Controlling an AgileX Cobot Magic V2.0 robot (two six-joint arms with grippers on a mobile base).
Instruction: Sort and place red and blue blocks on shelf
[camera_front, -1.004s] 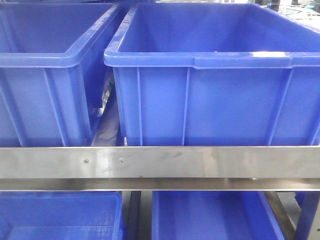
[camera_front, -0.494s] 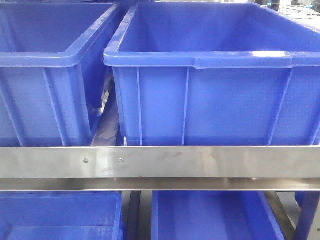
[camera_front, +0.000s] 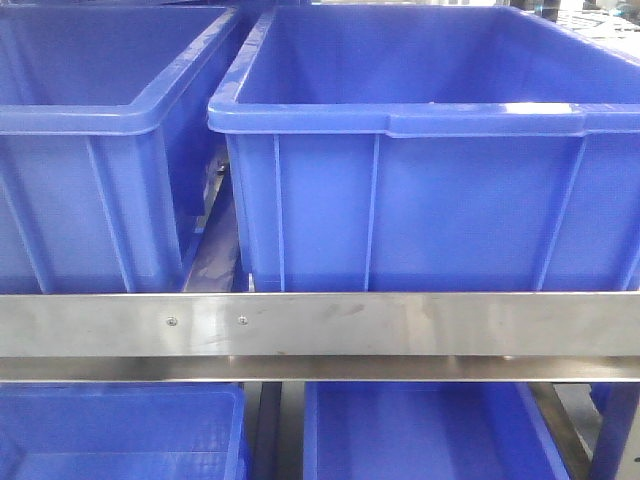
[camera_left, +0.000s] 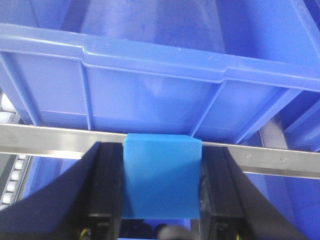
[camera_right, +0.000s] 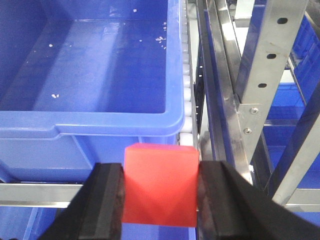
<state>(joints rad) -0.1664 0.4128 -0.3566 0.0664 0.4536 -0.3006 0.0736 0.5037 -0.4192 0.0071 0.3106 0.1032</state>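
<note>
Left gripper (camera_left: 161, 180) first: its two black fingers (camera_left: 106, 185) are clamped on a light blue cube-shaped block (camera_left: 161, 175), which fills the gap between them at the bottom centre of the left wrist view. Just past the block runs a brushed steel shelf rail (camera_left: 45, 140), crossing the frame from left to right, and above it the front wall of a big blue plastic bin (camera_left: 150, 85) takes up the upper half.

Over to the right gripper (camera_right: 159, 192): its black fingers (camera_right: 106, 200) are closed tight on a red cube-shaped block (camera_right: 160, 185), low in the centre of the right wrist view. Behind the block sits an open blue plastic crate (camera_right: 90, 125) with pale specks on its floor, and a perforated steel shelf upright (camera_right: 265, 65) stands at the right.

From the front camera, two blue tubs stand side by side, the left tub (camera_front: 90, 190) and the right tub (camera_front: 420, 190), above a steel crossbar (camera_front: 400, 325). No arm shows there.
</note>
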